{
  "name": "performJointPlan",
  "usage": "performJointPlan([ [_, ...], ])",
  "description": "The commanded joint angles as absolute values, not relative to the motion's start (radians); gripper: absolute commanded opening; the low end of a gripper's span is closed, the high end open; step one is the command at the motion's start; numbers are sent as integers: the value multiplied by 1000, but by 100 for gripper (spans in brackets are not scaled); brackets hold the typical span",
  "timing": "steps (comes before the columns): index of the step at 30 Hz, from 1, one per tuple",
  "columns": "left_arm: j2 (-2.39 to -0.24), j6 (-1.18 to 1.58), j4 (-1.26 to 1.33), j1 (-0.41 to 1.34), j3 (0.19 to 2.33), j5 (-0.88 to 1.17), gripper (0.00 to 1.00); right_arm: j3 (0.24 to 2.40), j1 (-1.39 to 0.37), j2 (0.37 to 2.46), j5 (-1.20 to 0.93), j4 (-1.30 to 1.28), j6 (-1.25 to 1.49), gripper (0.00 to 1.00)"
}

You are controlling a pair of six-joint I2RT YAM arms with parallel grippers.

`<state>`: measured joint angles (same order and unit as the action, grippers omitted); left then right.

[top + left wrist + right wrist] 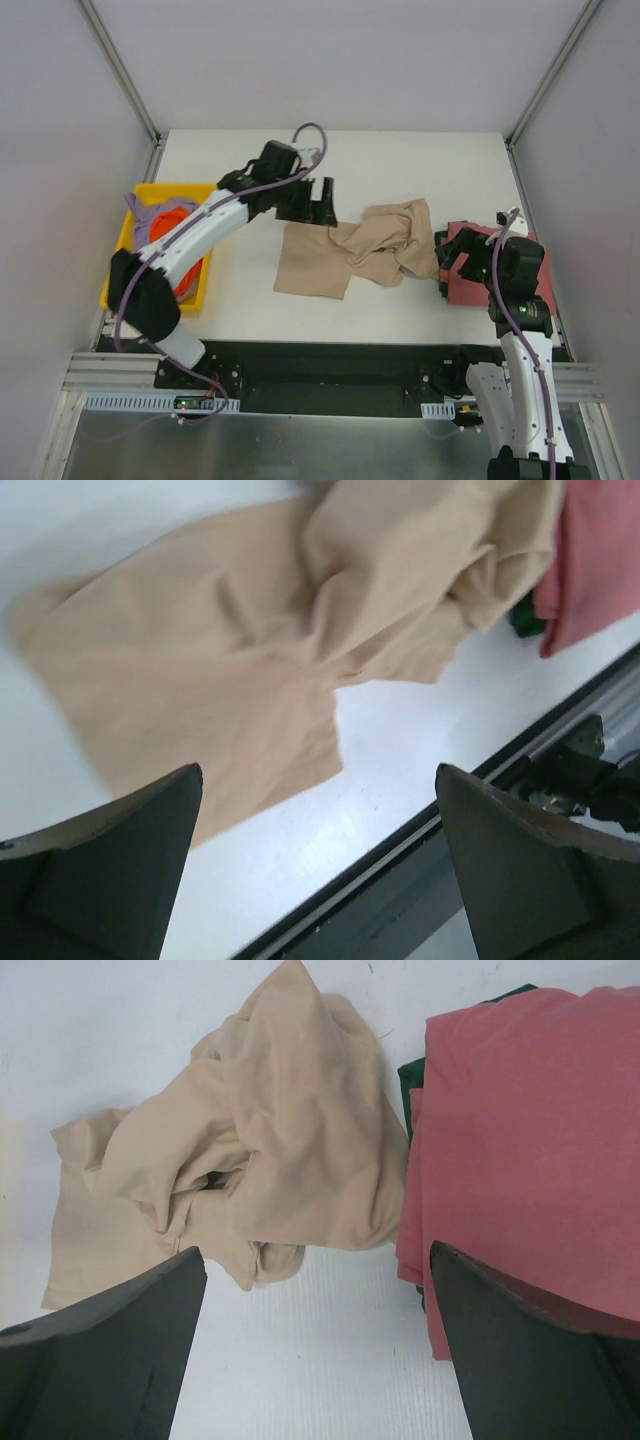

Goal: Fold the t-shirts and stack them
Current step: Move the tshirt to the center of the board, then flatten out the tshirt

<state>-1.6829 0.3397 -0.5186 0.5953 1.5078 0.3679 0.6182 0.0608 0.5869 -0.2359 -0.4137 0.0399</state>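
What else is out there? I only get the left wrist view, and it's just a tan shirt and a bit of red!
Observer: A yellow bin sits at the table's left edge, with an orange shirt and a purple shirt in it.
Operator: Where's my other tool?
Observer: The right tool is open, at the red shirt's left edge.
Operator: Is anything under the red one?
Observer: Yes, a dark green cloth peeks out from beneath it.
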Motion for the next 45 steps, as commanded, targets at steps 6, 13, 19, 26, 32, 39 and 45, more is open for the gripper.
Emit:
performJointPlan([
  [6,-1414,598,-535,469,1011,132,99,626,60,610,-213,-397,31,96],
  [13,-1511,730,-503,471,953,12,87,630,60,640,-239,-390,34,96],
  [19,-1661,758,-492,486,983,66,66,627,60,643,-249,-382,35,96],
  [26,-1709,795,-489,538,977,72,50,618,60,635,-239,-379,34,96],
  [32,-1729,877,-529,592,960,25,47,607,60,643,-233,-371,38,96],
  [39,-1767,911,-592,614,982,-58,37,609,60,649,-242,-371,43,96],
  [45,-1821,902,-617,637,1018,-121,19,606,60,641,-238,-371,46,96],
])
